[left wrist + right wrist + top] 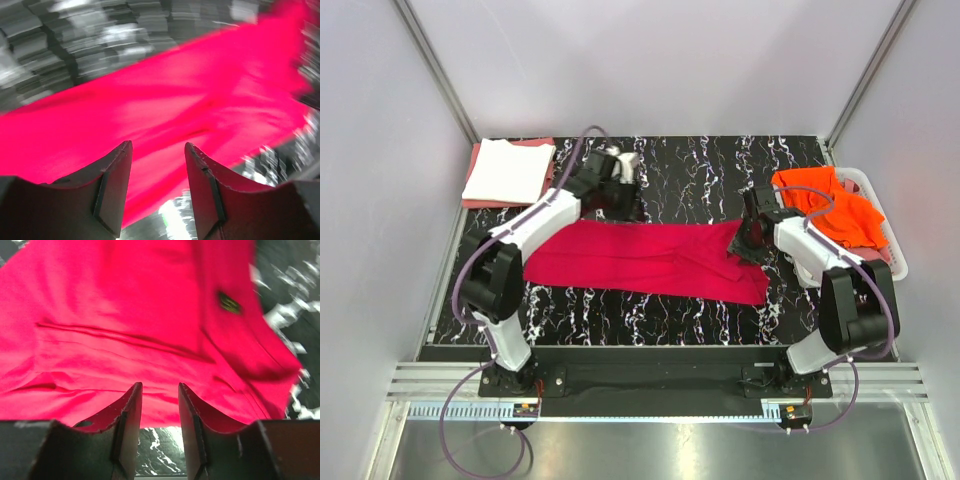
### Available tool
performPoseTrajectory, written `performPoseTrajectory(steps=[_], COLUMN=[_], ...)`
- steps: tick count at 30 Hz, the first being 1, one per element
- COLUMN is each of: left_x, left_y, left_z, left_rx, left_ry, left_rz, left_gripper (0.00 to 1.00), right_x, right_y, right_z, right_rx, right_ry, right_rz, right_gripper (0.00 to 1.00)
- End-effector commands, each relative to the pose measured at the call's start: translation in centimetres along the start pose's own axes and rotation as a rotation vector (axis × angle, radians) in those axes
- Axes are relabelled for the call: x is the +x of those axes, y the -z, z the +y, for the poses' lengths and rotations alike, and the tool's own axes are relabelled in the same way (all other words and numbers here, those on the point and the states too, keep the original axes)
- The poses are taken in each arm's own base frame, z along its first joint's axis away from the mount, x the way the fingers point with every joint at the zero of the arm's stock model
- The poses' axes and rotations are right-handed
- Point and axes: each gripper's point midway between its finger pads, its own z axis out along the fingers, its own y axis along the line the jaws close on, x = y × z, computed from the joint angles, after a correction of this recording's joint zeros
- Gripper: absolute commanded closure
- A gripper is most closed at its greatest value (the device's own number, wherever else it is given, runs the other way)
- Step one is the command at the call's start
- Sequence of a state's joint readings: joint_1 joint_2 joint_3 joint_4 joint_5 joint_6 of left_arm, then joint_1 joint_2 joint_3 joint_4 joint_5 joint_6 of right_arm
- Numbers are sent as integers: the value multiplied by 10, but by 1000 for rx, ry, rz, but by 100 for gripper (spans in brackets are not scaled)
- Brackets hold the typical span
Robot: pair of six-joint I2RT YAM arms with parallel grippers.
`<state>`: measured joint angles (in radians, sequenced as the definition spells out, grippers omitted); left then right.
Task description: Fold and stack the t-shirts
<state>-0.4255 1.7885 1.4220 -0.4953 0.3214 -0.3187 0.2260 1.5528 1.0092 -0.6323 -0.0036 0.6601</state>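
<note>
A crimson-red t-shirt [640, 258] lies folded into a long band across the middle of the black marbled table. My left gripper [623, 205] is open and empty just above the shirt's far edge, with the red cloth [165, 110] spread below its fingers [112, 187]. My right gripper [748, 240] is open and empty over the shirt's right end [150, 330], where a small label [229, 303] shows. A folded white t-shirt [508, 168] lies on a salmon-pink one [538, 143] at the far left. Orange t-shirts [832, 208] fill the basket.
A white perforated basket [888, 235] stands at the table's right edge. The folded stack sits in the far left corner. Grey walls and metal posts enclose the table. The marbled table surface [700, 170] shows behind the red shirt.
</note>
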Motion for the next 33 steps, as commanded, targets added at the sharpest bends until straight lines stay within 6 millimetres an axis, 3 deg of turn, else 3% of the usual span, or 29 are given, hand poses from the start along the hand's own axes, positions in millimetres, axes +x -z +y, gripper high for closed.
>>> performPoseTrajectory(steps=[1, 6, 8, 15, 19, 28, 31, 32, 33], left_x=[-16, 1, 1, 19, 31, 41, 45, 46, 48], left_y=[-10, -59, -69, -117, -129, -131, -134, -134, -134], left_z=[-62, -82, -96, -114, -118, -130, -129, -128, -128], left_rx=[194, 248, 288, 314, 311, 347, 345, 344, 346], left_ry=[-157, -200, -216, -255, -271, -300, -299, -301, -302], left_rz=[-61, 8, 17, 75, 101, 113, 123, 125, 128], left_gripper=[49, 50, 50, 49, 49, 51, 53, 54, 55], right_x=[-9, -2, 1, 1, 2, 5, 1, 1, 0], right_y=[13, 16, 13, 1, -6, -19, -20, -20, -19], right_z=[-15, -35, -37, -35, -37, -41, -40, -41, -41], right_rx=[70, 122, 119, 108, 107, 102, 94, 96, 95], right_ry=[-139, -205, -217, -257, -283, -327, -335, -334, -333], right_rz=[-95, -144, -147, -146, -161, -178, -196, -202, -208], right_gripper=[58, 56, 57, 57, 58, 60, 68, 83, 89])
